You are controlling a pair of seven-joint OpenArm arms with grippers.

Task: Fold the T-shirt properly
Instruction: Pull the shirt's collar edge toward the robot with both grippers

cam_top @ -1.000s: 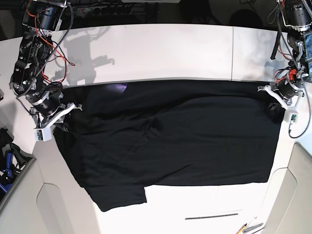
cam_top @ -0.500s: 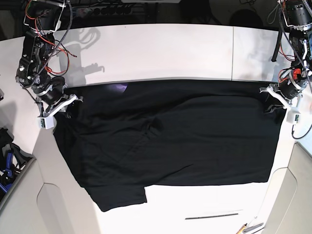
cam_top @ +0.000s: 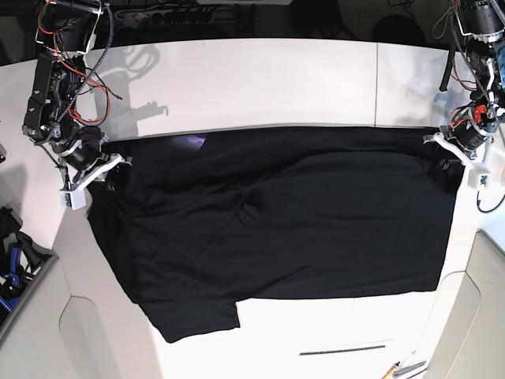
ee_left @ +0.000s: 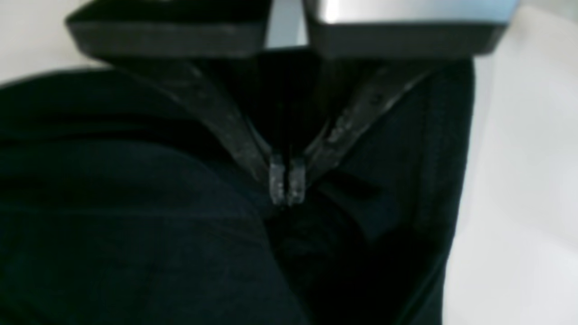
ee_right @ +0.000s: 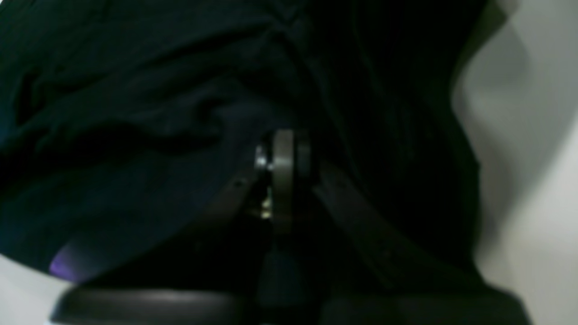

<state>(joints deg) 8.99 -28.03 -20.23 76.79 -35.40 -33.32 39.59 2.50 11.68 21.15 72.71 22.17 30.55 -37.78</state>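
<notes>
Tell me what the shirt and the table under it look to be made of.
T-shirt: soft matte black cloth, probably cotton knit; it lies limp, with creases and folds. Table: hard, smooth white top, likely laminate or painted board; it shows sharp arm shadows and slight sheen.

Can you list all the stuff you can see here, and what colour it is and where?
T-shirt: one, black, spread flat across the middle of the table, a bit of purple at its far edge.
Table: one, white, under everything.
Thin dark stick: one, near edge of the table, in front of the shirt.
Blue tools: a few, far left edge of the base view.
Right gripper: one, jaws shut on the shirt's corner, left in the base view.
Left gripper: one, jaws shut on the shirt's opposite corner.
</notes>
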